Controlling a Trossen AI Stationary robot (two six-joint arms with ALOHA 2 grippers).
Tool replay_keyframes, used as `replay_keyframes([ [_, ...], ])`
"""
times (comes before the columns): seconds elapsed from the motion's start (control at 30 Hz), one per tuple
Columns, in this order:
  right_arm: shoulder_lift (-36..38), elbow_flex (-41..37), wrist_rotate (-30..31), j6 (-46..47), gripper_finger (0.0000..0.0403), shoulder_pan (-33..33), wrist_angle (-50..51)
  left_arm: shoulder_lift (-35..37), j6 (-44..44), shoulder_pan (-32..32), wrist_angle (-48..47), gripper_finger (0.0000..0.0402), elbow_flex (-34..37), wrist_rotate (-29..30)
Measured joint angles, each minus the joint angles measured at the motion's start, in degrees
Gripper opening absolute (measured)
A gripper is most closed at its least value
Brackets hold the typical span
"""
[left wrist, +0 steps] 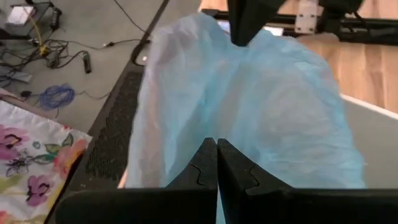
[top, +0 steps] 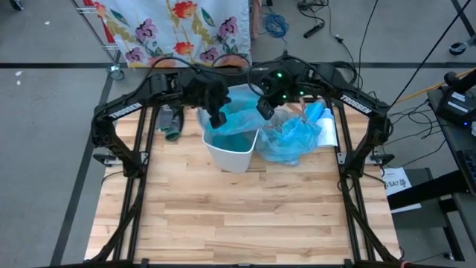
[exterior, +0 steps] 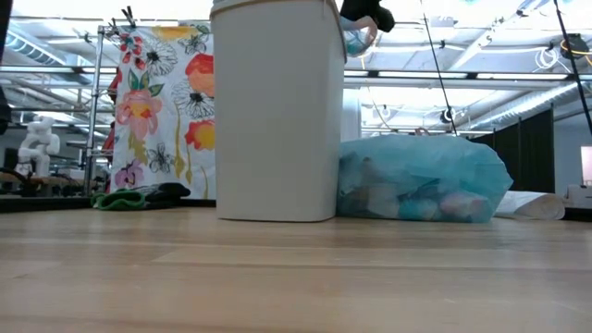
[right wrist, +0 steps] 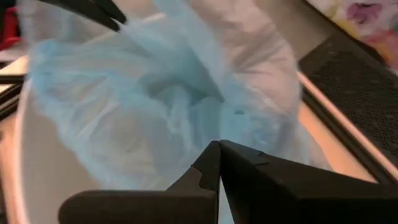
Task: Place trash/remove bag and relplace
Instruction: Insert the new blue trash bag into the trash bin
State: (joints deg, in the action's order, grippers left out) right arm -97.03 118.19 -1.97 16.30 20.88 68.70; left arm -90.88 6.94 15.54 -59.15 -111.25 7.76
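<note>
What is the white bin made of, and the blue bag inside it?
The white bin looks like smooth hard plastic: plain, even, stiff walls. The blue bag looks like thin plastic film: see-through, crinkly and folded. The table looks like light wooden planks with visible grain.

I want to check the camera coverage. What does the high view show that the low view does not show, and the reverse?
Only the high view shows both grippers, left and right, shut on the new blue liner over the bin's opening. Only the low view shows scraps through the side of the full bag. Both show the white bin with that bag beside it.
</note>
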Motion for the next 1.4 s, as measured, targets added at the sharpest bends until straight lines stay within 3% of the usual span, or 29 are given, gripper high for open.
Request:
replay_keyframes([
  [0.57,-4.3,-0.1,2.3,4.8,0.0000,0.8,4.1,0.0,-6.5,7.6,-8.9,0.0000,2.7,3.5],
  [0.87,-3.7,-0.1,4.4,5.8,0.0000,1.5,5.0,0.0,-6.9,10.8,-8.9,0.0000,8.5,3.8],
  [1.0,-3.7,-0.1,5.0,8.7,0.0000,1.7,7.3,0.0,-7.2,11.6,-8.5,0.0000,10.5,1.7],
  [1.13,-3.7,-0.4,4.6,10.4,0.0000,1.9,9.1,0.0,-6.6,12.2,-8.6,0.0000,11.2,-4.2],
  [1.4,-3.7,-5.4,-1.2,12.6,0.0000,1.6,9.5,0.1,-6.6,12.2,-11.0,0.0000,11.2,-15.6],
])
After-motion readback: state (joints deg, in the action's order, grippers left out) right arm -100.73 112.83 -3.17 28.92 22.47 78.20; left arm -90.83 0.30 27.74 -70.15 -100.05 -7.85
